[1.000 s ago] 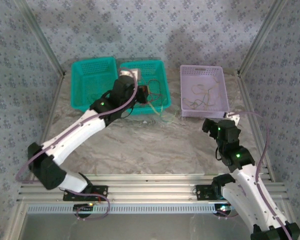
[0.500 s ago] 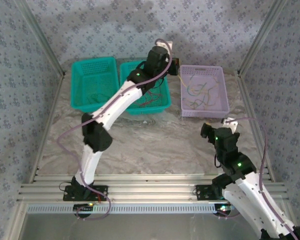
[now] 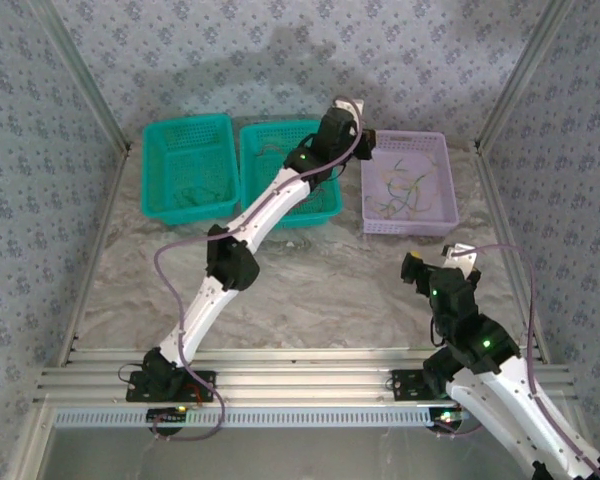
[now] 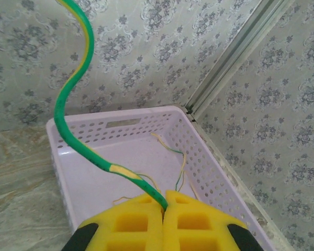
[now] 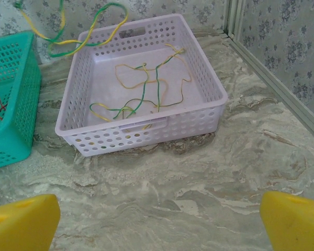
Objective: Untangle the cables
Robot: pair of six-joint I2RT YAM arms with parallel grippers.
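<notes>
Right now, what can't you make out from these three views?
Left wrist: the green-yellow cable pinched in the shut left hand runs off the top edge; its far end is cut off.
Top: the left arm covers part of the middle teal basket, hiding what lies there.
Top: cables in the purple basket are too small to count.
Right wrist: the left edge cuts off the teal basket.

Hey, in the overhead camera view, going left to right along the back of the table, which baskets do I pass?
Left teal basket → second teal basket → lavender basket, which has green-and-yellow cables lying in it.
</notes>
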